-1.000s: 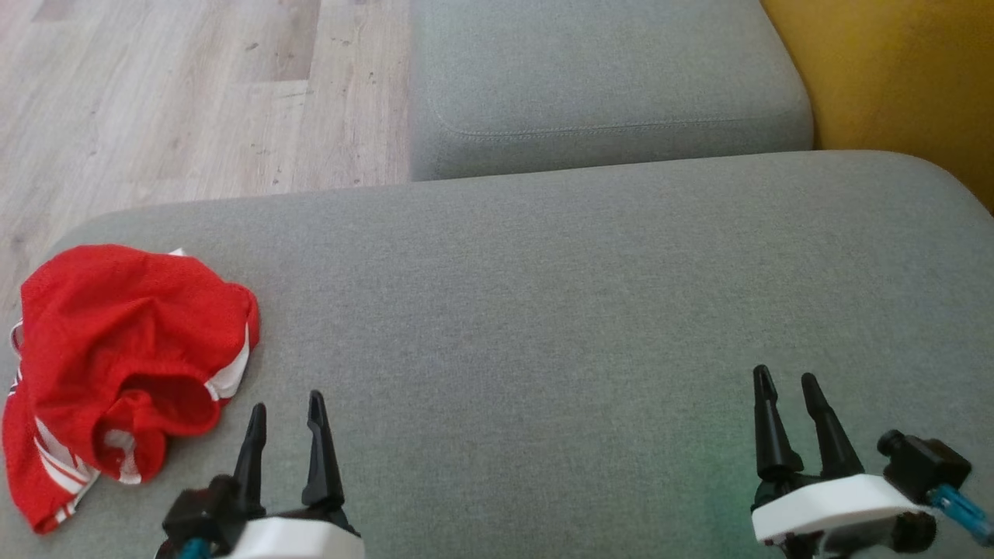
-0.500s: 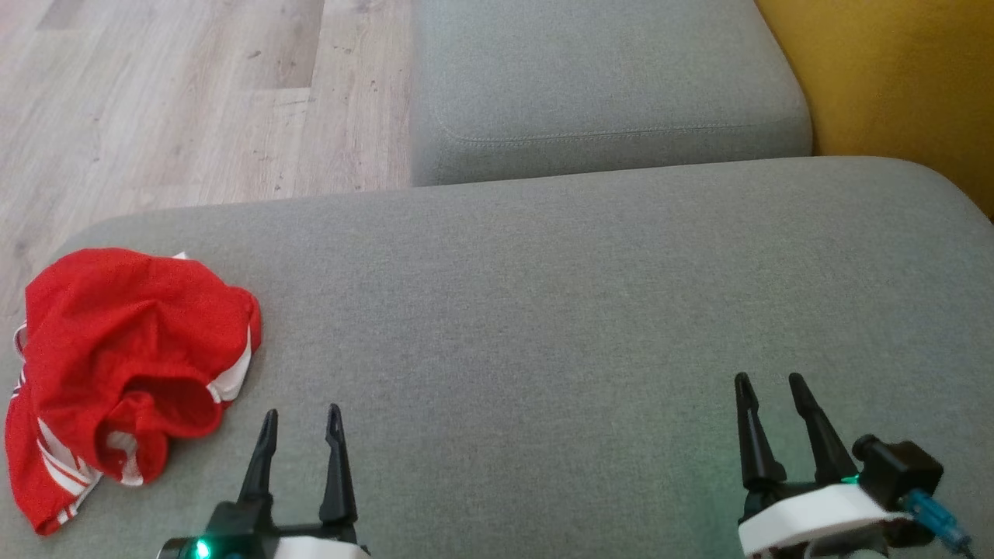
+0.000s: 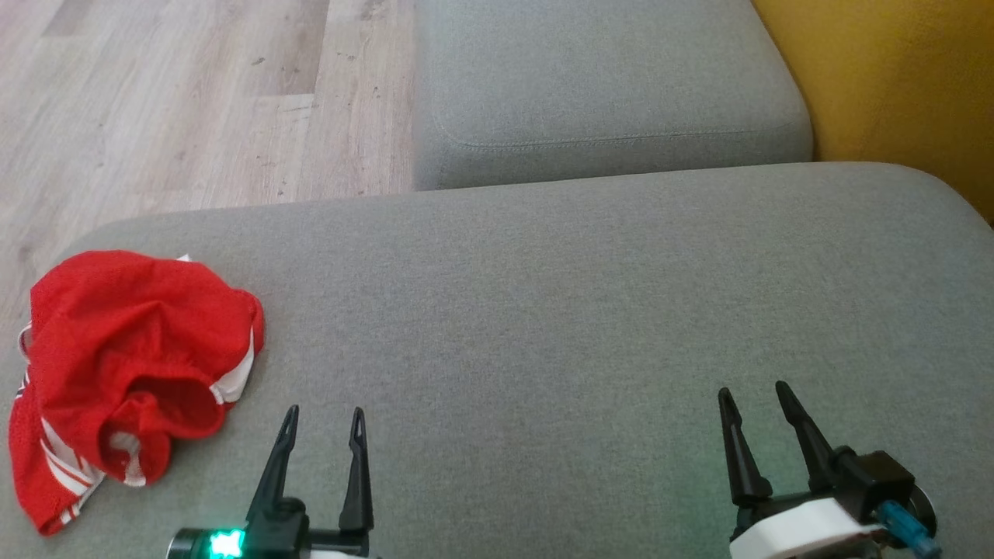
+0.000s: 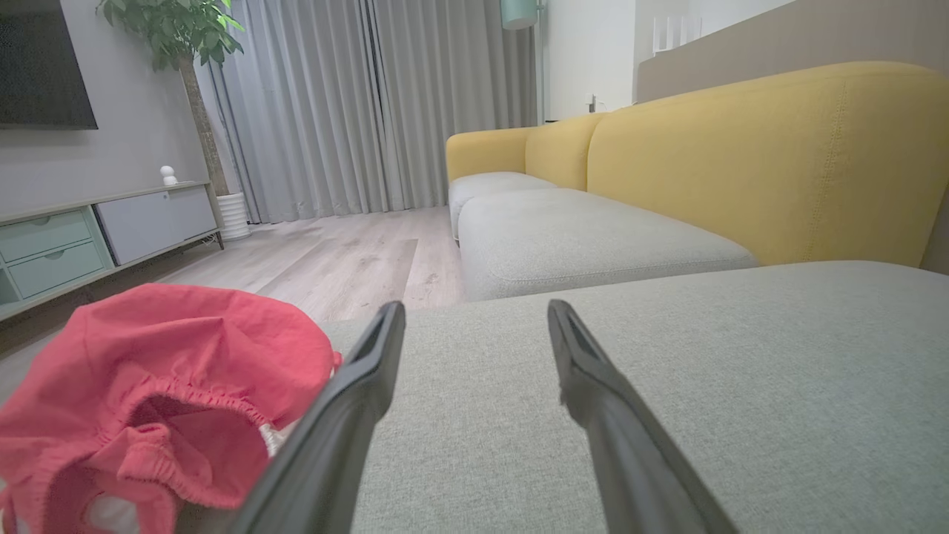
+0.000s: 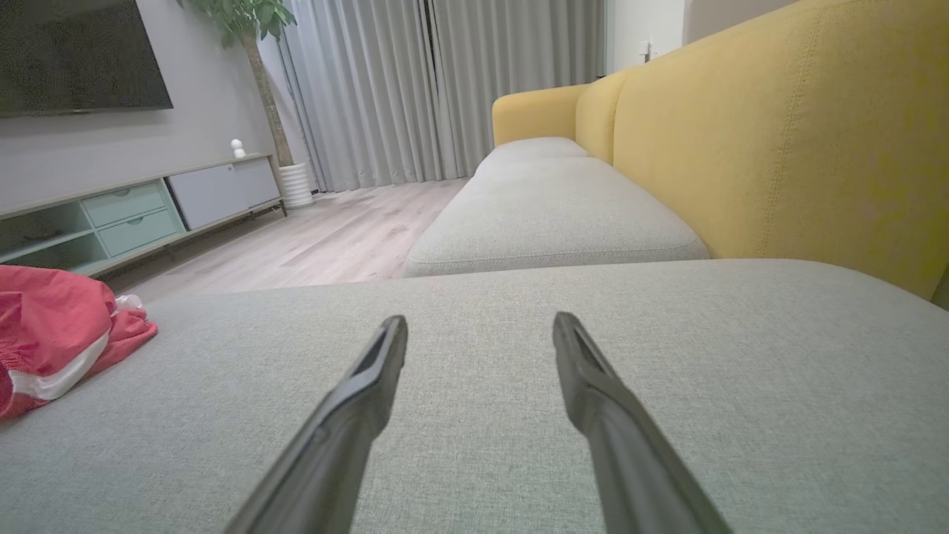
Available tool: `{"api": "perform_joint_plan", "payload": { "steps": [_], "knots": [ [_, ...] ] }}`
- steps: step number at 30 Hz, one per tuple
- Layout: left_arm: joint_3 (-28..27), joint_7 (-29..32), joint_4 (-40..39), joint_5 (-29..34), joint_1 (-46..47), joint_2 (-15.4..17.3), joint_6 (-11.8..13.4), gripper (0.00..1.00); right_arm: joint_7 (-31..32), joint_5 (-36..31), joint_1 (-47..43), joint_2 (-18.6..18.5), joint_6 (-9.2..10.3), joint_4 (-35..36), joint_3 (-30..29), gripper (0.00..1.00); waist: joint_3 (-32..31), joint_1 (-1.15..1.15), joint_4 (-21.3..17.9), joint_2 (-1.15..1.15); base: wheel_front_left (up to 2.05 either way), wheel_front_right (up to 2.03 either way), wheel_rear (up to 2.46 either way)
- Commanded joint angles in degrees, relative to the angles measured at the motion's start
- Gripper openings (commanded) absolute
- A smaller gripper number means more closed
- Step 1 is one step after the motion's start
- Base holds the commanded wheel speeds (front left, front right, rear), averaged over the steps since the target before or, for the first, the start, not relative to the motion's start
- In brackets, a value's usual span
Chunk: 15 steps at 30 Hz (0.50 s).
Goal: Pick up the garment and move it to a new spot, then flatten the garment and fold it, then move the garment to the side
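We list one red garment (image 3: 128,373) with white stripes, crumpled at the left end of the grey cushion (image 3: 559,310). Our left gripper (image 3: 324,411), fingers spread and empty, is just beside it. Our right gripper (image 3: 752,390), likewise spread and empty, is well apart to the right.

Left gripper (image 3: 324,409): two long black fingers (image 3: 273,473), tapering to slim tips. Green light (image 3: 225,542) glows at its black base. Right gripper (image 3: 752,387): same fingers, white shell (image 3: 792,532); black block (image 3: 874,475) and blue plug (image 3: 905,529) beside shell. Close up, fingers look matte dark grey.
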<state>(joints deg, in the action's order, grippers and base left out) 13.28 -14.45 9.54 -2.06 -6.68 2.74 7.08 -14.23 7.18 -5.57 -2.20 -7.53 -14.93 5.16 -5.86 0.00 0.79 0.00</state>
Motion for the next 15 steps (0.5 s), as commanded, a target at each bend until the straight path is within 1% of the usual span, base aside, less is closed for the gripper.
{"api": "perform_joint_plan", "payload": {
  "steps": [1, 10, 15],
  "knots": [
    [-1.44, -0.55, -1.83, 0.29, 1.34, 0.25, 0.29, 1.0, -0.77, -0.35, 1.42, -0.68, 0.04, 1.45, 1.44, 1.0, -0.03, 0.0, -0.01, 0.0, 0.0, 0.0, 0.0],
    [-1.6, -0.55, -1.75, 0.17, 1.3, 0.2, 0.18, 1.0, -0.77, 0.01, 1.59, -0.67, 0.04, 1.38, 1.21, 1.0, 0.12, 0.0, -0.07, 0.0, 0.0, 0.0, 0.0],
    [-1.49, -0.55, -1.69, 0.12, 1.82, 0.18, 0.35, 1.0, -0.77, 0.29, 1.22, -0.67, 0.04, 1.45, 0.67, 1.0, 0.52, 0.0, 2.15, 0.0, 0.0, 0.0, 0.0]
  ]
}}
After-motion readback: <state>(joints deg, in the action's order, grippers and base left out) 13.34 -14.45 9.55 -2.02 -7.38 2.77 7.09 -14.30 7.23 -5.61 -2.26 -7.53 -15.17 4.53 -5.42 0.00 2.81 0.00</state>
